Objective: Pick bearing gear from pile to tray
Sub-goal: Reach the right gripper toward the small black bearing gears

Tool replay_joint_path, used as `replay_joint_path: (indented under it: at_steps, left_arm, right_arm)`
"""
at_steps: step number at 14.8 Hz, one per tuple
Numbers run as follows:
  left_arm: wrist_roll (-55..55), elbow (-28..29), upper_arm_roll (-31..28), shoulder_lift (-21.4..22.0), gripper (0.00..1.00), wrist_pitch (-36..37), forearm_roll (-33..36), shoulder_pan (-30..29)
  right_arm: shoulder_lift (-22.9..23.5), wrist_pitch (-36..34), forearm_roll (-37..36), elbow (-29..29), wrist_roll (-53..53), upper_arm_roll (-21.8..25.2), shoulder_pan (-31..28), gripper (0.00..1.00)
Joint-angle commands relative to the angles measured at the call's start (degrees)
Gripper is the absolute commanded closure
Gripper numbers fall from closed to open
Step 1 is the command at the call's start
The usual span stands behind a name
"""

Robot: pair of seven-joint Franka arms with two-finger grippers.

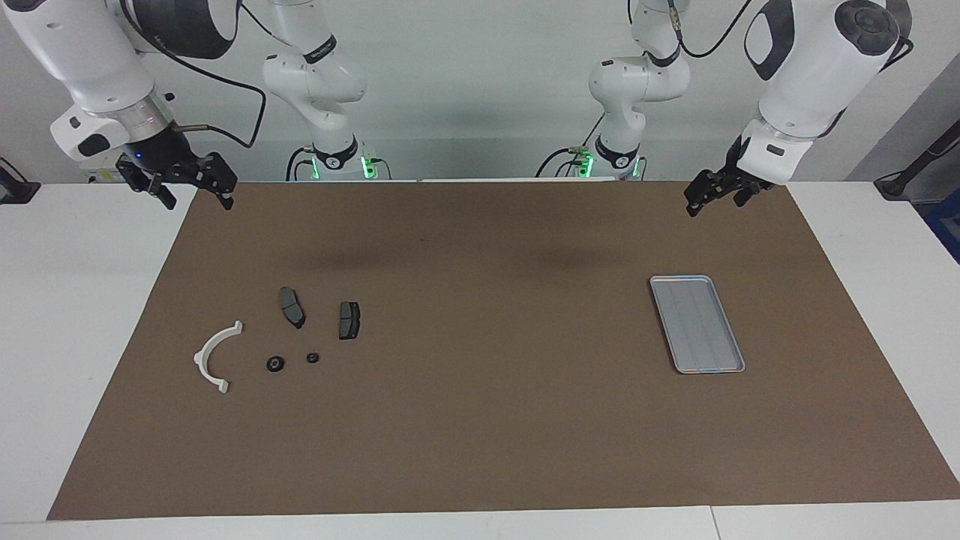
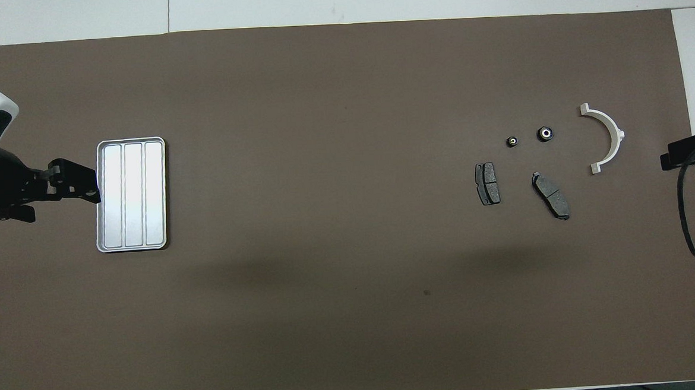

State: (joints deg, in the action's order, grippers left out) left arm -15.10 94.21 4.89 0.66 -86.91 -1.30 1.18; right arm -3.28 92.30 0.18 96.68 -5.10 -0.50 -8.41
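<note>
Bearing gear pieces are the two tiny black rounds, the bigger one (image 1: 275, 364) and the smaller one (image 1: 312, 358). They sit loose on the brown mat (image 1: 480, 420) toward the right arm's end, between the white arc (image 1: 201, 358) and the two dark plates (image 1: 292, 306) (image 1: 349, 319), a bit farther from the robots than the plates. The tray (image 1: 697, 324) is well apart, at the left arm's end, with nothing in it.

The right gripper (image 1: 201, 202) hangs over its end of the mat with its jaws wide and empty. The left gripper (image 1: 712, 204) waits up high by the tray, also spread and empty.

My worries:
- The rounds are so small that the fingers could pinch off-centre and flick one away rolling.
- The two rounds lie close together, so a sloppy descent could nudge the other one.
- It's a long carry to the tray, so a weak grip could drop the piece on the way.
</note>
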Motion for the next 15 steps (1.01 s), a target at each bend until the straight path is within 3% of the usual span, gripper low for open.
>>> replay_joint_path:
  at_steps: [1, 8, 15]
  left_arm:
    - [-0.1, 0.18, -0.24, 0.49, 0.0, -0.28, 1.04, 0.14]
    - [-0.1, 0.18, -0.24, 0.49, 0.0, -0.19, 1.04, 0.14]
    - [-0.1, 0.18, -0.24, 0.49, 0.0, -0.19, 1.04, 0.14]
  right_arm:
    - [1.52, 3.67, -0.01, 0.88, -1.32, -0.64, -1.0, 0.0]
    - [14.16, 12.27, -0.1, -4.04, -1.32, -0.73, -0.65, 0.01]
    - [23.83, 24.23, -0.1, -3.61, -0.7, -0.99, 2.07, 0.04]
